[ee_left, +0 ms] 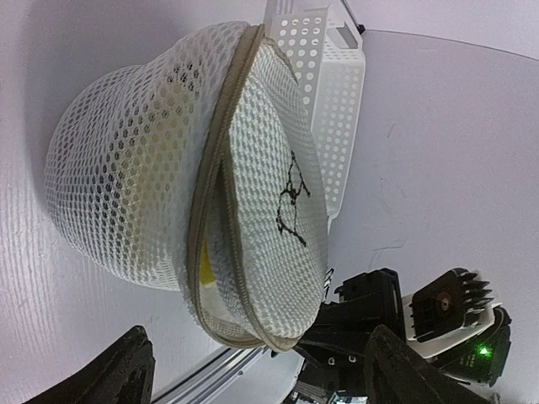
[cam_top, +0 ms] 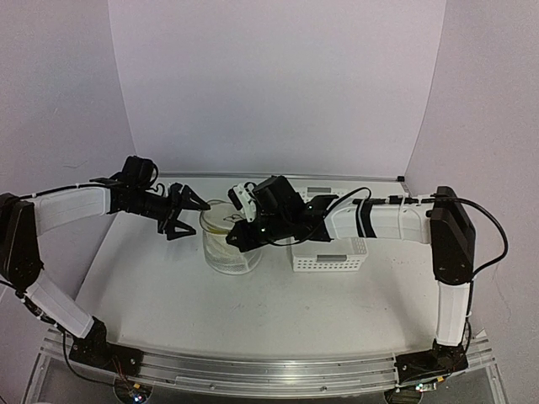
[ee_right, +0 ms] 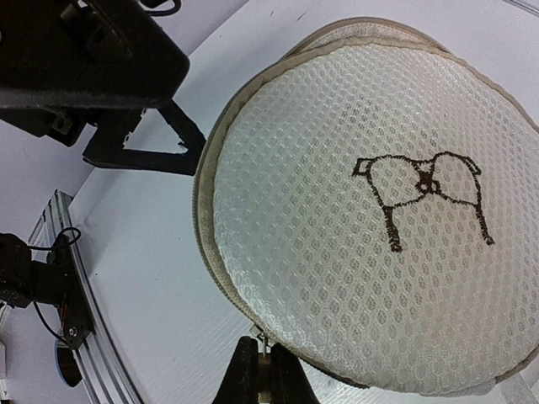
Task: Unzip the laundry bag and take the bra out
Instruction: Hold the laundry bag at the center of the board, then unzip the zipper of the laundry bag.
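We see the laundry bag (cam_top: 229, 246), a round white mesh drum, standing upright near the middle of the tabletop (cam_top: 152, 282). Its flat face carries a small black bra drawing (ee_right: 421, 195). A tan zip band (ee_left: 221, 202) runs around the rim, and part of it gapes open along the lower edge. Through that gap we glimpse a strip of yellow, the bra (ee_left: 205, 263), inside the bag; the rest of it is only a faint tint behind the mesh.

The right claw (ee_right: 264, 370) sits at the bag's rim, its two fingers pinched almost together on a small pale tab at the zip band. We cannot tell whether that tab is the zip pull itself. From above, this claw hangs over the top right of the bag, touching it.

The left claw (cam_top: 187, 219) hovers just beside the bag on its left, raised off the tabletop, its fingers spread wide and gripping nothing. It points toward the bag's rounded side without touching it.

A white perforated basket (cam_top: 330, 257) stands just to the right of the bag, under the right arm.
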Controlling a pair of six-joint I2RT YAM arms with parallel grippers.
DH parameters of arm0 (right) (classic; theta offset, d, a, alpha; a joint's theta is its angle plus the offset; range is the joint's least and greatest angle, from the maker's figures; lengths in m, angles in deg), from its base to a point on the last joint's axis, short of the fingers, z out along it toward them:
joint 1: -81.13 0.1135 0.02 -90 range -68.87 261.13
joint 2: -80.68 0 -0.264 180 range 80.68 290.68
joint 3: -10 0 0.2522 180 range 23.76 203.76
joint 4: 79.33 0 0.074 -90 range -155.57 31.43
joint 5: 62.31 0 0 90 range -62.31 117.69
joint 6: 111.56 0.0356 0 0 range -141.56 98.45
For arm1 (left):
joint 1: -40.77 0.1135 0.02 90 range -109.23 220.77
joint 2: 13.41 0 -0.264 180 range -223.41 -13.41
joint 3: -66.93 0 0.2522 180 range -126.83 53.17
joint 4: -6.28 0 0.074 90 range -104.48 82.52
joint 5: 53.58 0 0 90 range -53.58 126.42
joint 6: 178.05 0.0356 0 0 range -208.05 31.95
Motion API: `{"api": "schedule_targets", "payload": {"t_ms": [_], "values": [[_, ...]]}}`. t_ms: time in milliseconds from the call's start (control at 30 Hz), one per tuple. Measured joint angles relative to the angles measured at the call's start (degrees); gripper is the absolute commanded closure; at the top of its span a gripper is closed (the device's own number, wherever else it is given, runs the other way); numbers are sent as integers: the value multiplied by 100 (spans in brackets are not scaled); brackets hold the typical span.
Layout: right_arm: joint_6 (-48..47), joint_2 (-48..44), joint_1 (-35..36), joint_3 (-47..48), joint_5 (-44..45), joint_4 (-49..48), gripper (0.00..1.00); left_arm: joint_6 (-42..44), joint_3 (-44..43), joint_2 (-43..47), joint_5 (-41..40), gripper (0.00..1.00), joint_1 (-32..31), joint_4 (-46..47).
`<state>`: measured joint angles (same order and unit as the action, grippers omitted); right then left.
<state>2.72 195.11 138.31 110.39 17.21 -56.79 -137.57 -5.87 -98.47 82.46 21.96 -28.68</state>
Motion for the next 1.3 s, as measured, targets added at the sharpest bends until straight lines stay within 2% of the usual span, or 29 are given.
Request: {"api": "schedule_targets", "payload": {"t_ms": [333, 467, 633, 867, 1300], "values": [[-44, 0, 0, -2, -7, 0, 100, -485, 26, -437, 94, 21, -133, 638], [-48, 0, 0, -13, -9, -2, 100, -599, 35, -575, 133, 30, -186, 741], [-61, -2, 0, -70, -4, -7, 100, -678, 35, -699, 201, 54, -245, 894], [-61, -2, 0, -149, -2, -4, 100, -798, 39, -728, 240, 99, -269, 1029], [-157, -498, 0, -1025, 260, -138, 100, -798, 42, -734, 302, 100, -321, 1119]]}}
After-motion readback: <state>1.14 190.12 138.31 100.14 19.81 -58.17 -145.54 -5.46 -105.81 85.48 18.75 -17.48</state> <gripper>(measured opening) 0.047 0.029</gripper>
